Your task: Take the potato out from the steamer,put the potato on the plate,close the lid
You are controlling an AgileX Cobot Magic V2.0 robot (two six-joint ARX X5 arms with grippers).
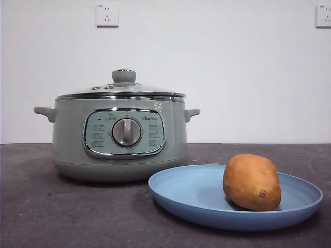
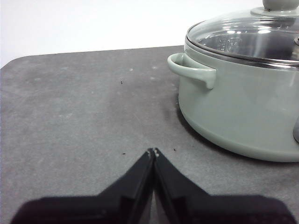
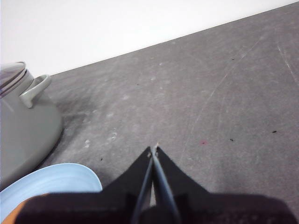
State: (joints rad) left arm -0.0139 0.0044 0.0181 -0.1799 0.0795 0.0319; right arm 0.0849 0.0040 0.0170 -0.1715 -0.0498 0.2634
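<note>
The orange-brown potato (image 1: 252,182) lies on the light-blue plate (image 1: 191,194), in front of and to the right of the steamer (image 1: 119,139). The glass lid (image 1: 122,89) with its green knob sits on the steamer. In the left wrist view the steamer (image 2: 243,107) and lid (image 2: 247,37) show beside my left gripper (image 2: 153,152), which is shut over bare table, apart from the pot. My right gripper (image 3: 153,149) is shut over bare table, with the plate (image 3: 46,184), a sliver of potato (image 3: 11,212) and the steamer (image 3: 23,126) off to one side.
The table (image 1: 62,212) is dark grey and speckled. A white wall with two sockets (image 1: 107,15) stands behind it. Neither arm shows in the front view.
</note>
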